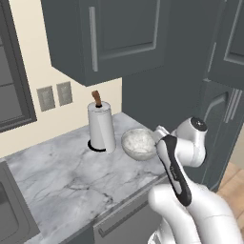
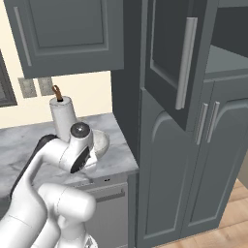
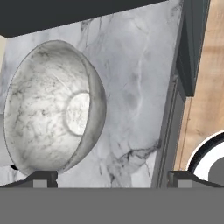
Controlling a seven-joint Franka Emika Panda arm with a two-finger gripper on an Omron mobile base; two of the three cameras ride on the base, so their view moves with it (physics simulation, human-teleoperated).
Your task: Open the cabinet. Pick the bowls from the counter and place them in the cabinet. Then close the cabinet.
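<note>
The marbled bowl [image 1: 138, 143] is seen in the left base view standing on the white marble counter [image 1: 62, 176], just beside the paper-towel roll [image 1: 101, 127] and close to the counter's right end, with the arm's wrist hanging near it on the cabinet side. In the right base view the bowl [image 2: 100, 141] is largely hidden behind the wrist; the tall cabinet [image 2: 227, 58] is shown with its door [image 2: 170, 58] swung out and the grey shelf bared, so the opening step is judged done. A red bowl may already be on that shelf, but this cannot be told from here. In the hand view the bowl [image 3: 52, 107] lies to one side of the gripper [image 3: 109, 178], whose fingertips [image 3: 41, 178] are spread wide with nothing between them. The picking of this bowl is judged to be in hand; the spread jaws must next be brought across the rim and lowered.
</note>
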